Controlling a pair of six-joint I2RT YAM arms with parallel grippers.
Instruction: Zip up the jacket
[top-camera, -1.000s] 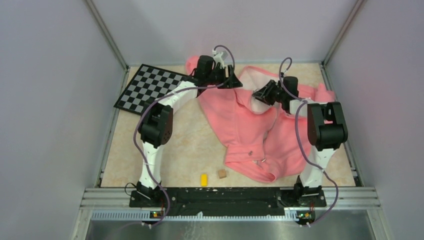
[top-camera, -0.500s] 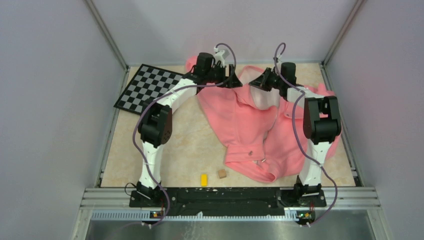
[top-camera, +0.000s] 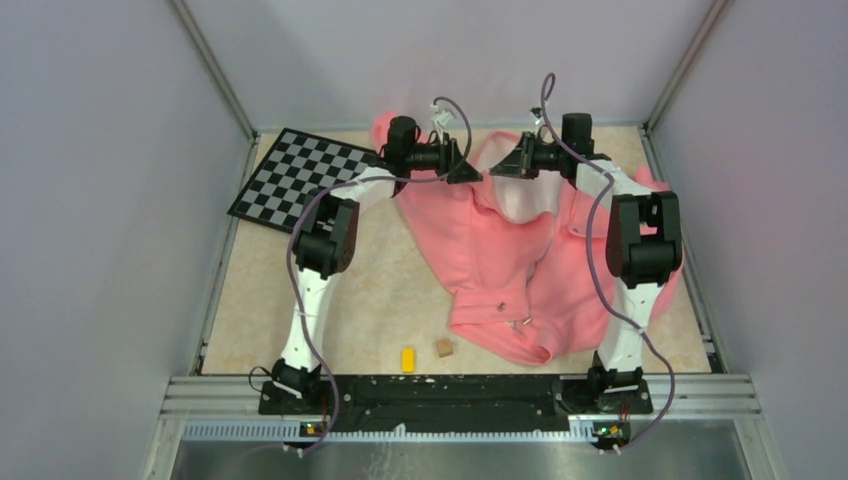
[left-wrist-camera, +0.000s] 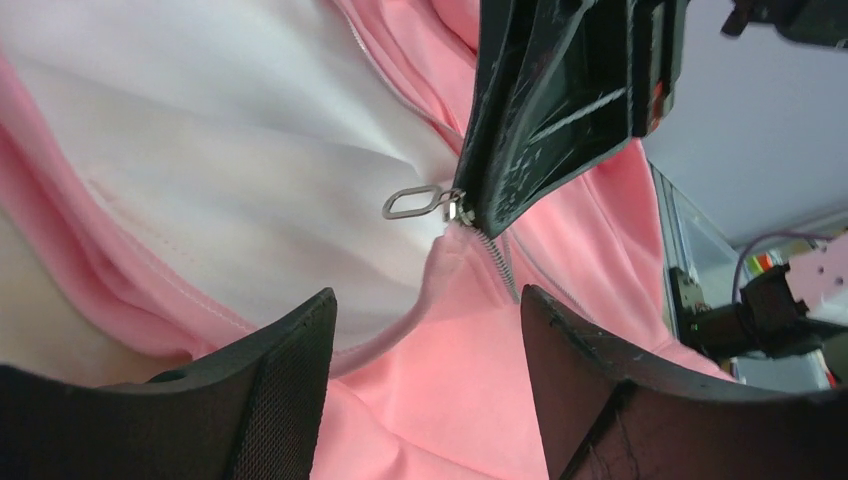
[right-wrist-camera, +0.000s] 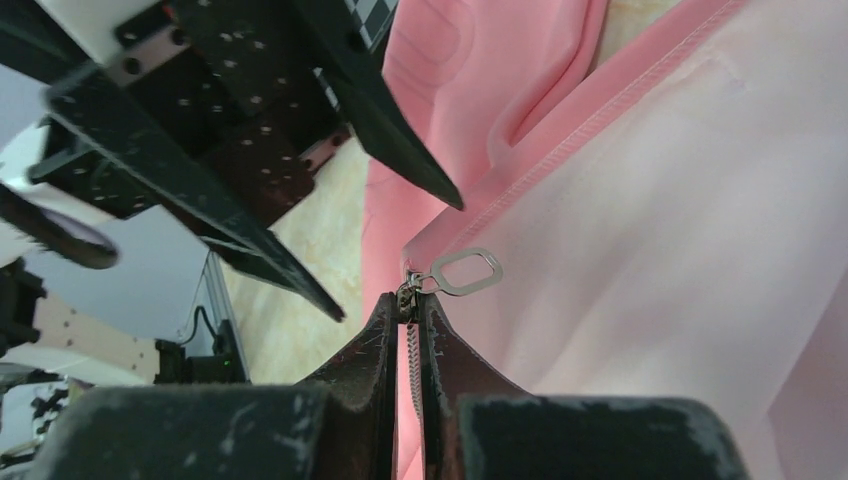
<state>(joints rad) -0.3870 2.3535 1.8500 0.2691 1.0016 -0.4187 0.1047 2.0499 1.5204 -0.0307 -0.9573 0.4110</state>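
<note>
Mostly hidden, the zipper slider (right-wrist-camera: 407, 289) sits pinched by the right gripper (right-wrist-camera: 405, 308).

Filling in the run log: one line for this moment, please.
right gripper: shut on zipper at slider | left gripper: open, facing pull tab | jacket: front open

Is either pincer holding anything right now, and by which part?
The right pincer is shut on the jacket, pinching its zipper right at the slider; the metal pull sticks out free. The left pincer is open, holding nothing.
</note>
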